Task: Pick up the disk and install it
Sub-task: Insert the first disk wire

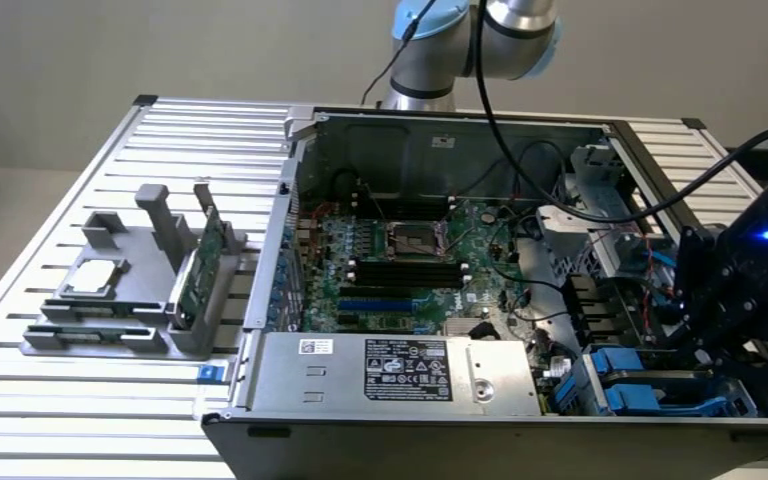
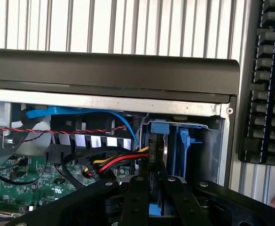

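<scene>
Ribbed bare metal on the table (image 1: 37,400), satin silver. Dull, smooth grey sheet metal inside the case (image 1: 398,150); dark matt finish along its rim. Bare, faintly shiny sheet metal on the power supply (image 1: 491,375), with stuck-on printed labels (image 1: 404,370). Green lacquered board for the motherboard (image 1: 491,290) and the card (image 1: 195,280). Matt grey plastic for the rack (image 1: 117,335); bright metal lid on the chip (image 1: 95,277). Smooth blue plastic rails on the disk (image 2: 158,141). Matt black on the gripper (image 2: 153,181), with small shiny screws. Glossy plastic sheathing on the cables (image 2: 113,162). Matt black plastic keys on the keyboard (image 2: 269,84). Smooth silver metal and pale blue plastic caps on the arm (image 1: 478,40).
</scene>
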